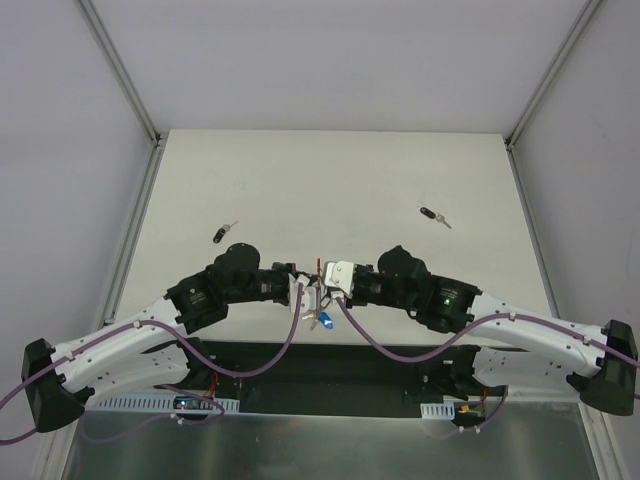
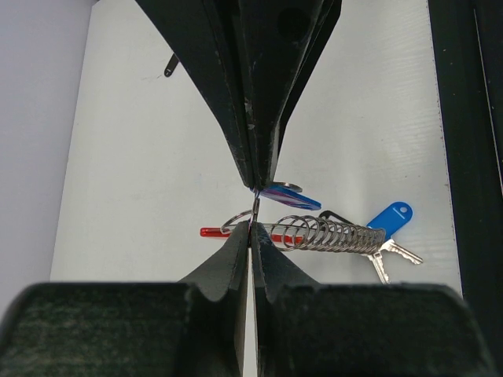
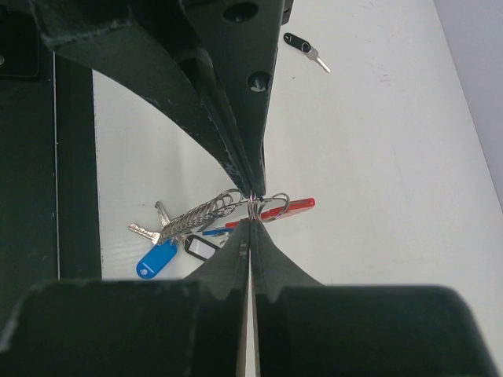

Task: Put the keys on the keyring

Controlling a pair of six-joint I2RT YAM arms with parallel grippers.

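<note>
Left gripper (image 2: 251, 228) and right gripper (image 3: 251, 217) both clamp the keyring (image 2: 330, 234). The blue key (image 2: 391, 217) looks attached, but a black key (image 1: 224, 234) upper left and a black key (image 1: 434, 215) upper right lie loose.

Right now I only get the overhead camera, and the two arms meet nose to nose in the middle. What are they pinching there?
Observer: Up close, the left gripper and the right gripper are both shut, tips meeting on the metal end of the keyring.
Operator: And the blue speck below them?
Observer: That is a blue tag with silver keys beside it, at the end of a silver coil.
Operator: Anything else tucked in there?
Observer: A small black-framed tag lies next to the blue one.
</note>
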